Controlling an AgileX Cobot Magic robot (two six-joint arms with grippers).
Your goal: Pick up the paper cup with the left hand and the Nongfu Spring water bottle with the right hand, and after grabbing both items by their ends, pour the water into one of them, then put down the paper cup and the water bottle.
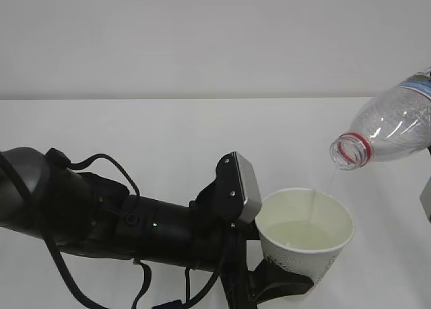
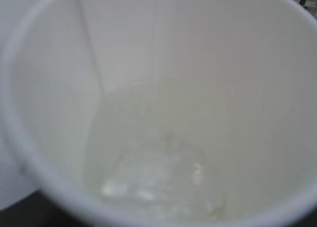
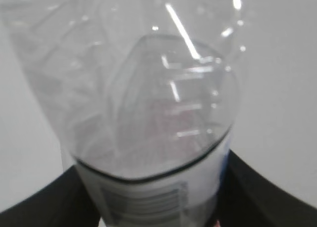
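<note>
My left gripper (image 1: 288,283), on the bulky black arm (image 1: 135,225), is shut on the base of the white paper cup (image 1: 306,255), which stands upright. The Nongfu Spring water bottle (image 1: 394,124) hangs tilted at the upper right, its red-ringed mouth (image 1: 350,151) just above the cup's rim. A thin stream of water (image 1: 314,200) falls into the cup, which holds a shallow pool (image 1: 300,233). In the left wrist view the cup's inside (image 2: 213,64) fills the frame, with water (image 2: 153,172) at the bottom. My right gripper (image 3: 153,200) is shut on the bottle (image 3: 148,103), black fingers (image 3: 44,204) on both sides.
A white table (image 1: 168,134) runs back to a white wall (image 1: 202,33). The grey block (image 1: 244,188) on the left wrist sits just left of the cup's rim. A grey part (image 1: 426,200) shows at the right edge.
</note>
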